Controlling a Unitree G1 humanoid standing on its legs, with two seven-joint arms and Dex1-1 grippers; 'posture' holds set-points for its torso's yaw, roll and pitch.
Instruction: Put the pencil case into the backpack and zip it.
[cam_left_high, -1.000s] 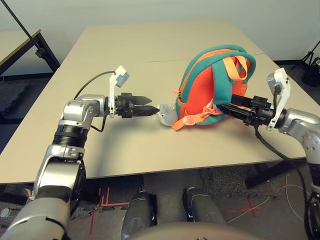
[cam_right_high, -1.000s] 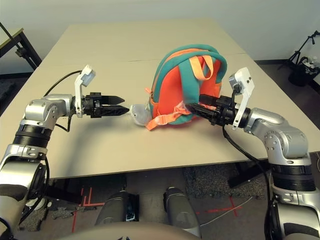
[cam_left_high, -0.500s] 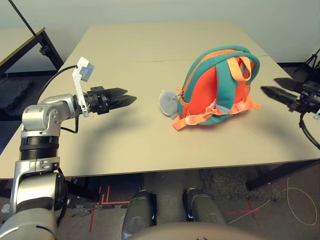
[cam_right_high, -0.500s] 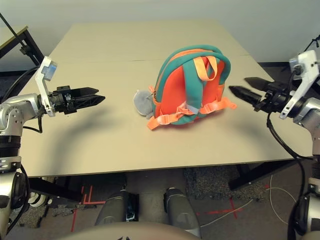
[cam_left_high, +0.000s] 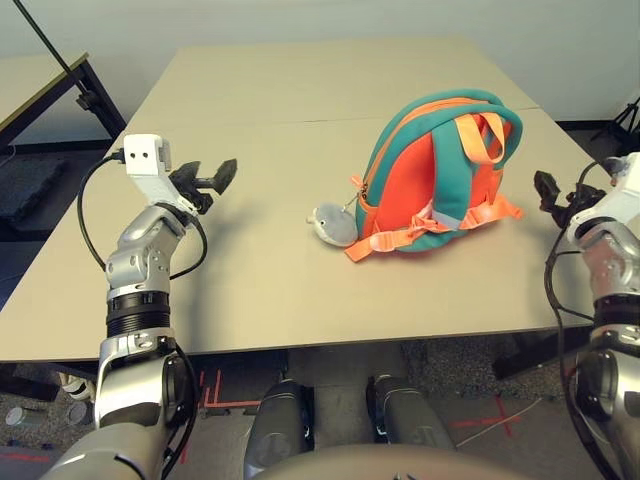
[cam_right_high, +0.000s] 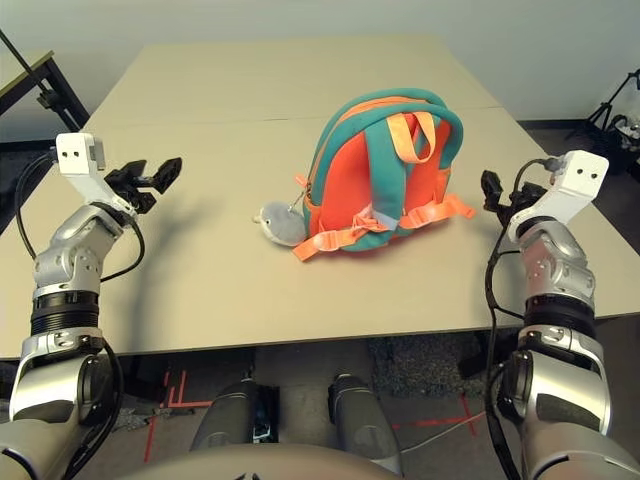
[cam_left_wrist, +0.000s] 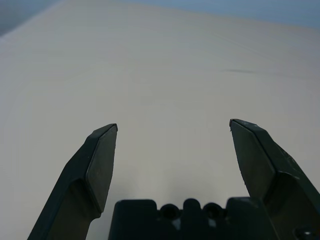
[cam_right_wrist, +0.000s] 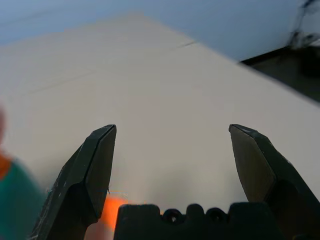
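Both grippers (cam_left_wrist: 172, 145) (cam_right_wrist: 172, 145) gape empty either side of the backpack (cam_left_high: 430, 170); you've got soft, light fabric, so grab its top loop.

Head stereo pair looks forward-down, sharing table (cam_left_high: 300, 270) and backpack (cam_left_high: 430, 170). Wrist cams sit low, close, facing along fingers (cam_left_wrist: 100, 165) over bare tabletop.
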